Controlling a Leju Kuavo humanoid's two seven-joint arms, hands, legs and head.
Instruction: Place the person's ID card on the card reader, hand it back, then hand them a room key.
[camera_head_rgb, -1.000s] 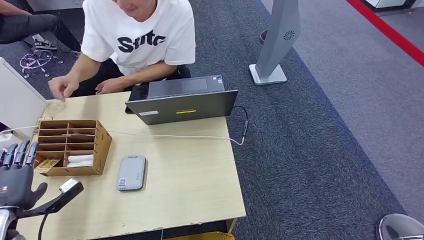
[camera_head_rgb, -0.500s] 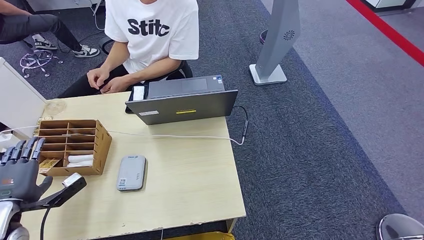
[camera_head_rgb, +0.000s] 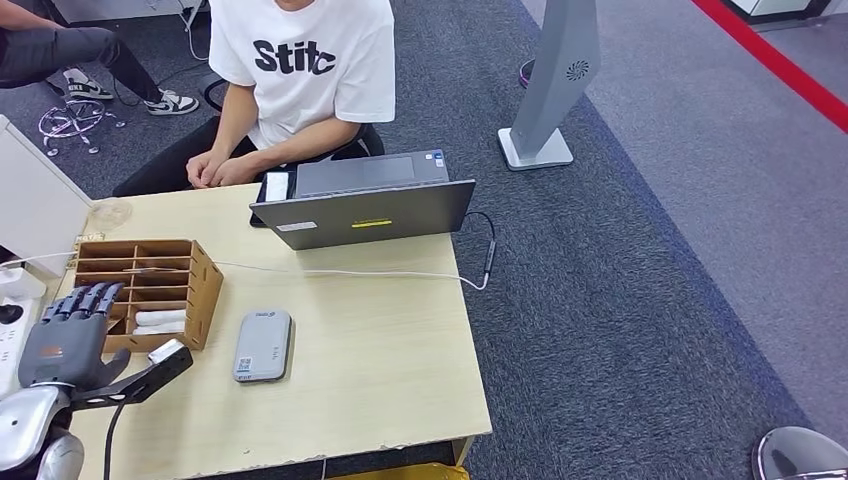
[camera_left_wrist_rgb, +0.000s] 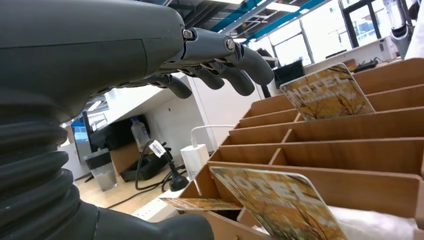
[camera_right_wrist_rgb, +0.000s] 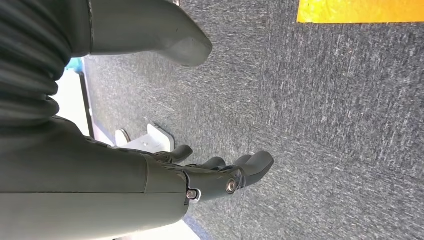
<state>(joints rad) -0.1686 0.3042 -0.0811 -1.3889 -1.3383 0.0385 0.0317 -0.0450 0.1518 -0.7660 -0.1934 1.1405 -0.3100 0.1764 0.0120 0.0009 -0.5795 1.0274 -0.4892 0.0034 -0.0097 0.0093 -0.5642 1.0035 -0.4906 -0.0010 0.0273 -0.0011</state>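
Desk (camera_head_rgb: 380, 350) of pale wood stands on grey carpet (camera_head_rgb: 650, 300). Left robot hand (camera_head_rgb: 68, 335) hovers open by the wooden card box (camera_head_rgb: 150, 290), holding nothing. Right robot hand (camera_right_wrist_rgb: 220, 177) hangs open too.

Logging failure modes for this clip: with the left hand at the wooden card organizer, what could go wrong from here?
1. The left hand is open with its fingers over the near corner of the wooden organizer; a push could slide the light box.
2. The hotel key cards stand loosely tilted in their slots, so the fingers may knock one over rather than pinch it.
3. The white cable runs across the table toward the organizer and could snag.
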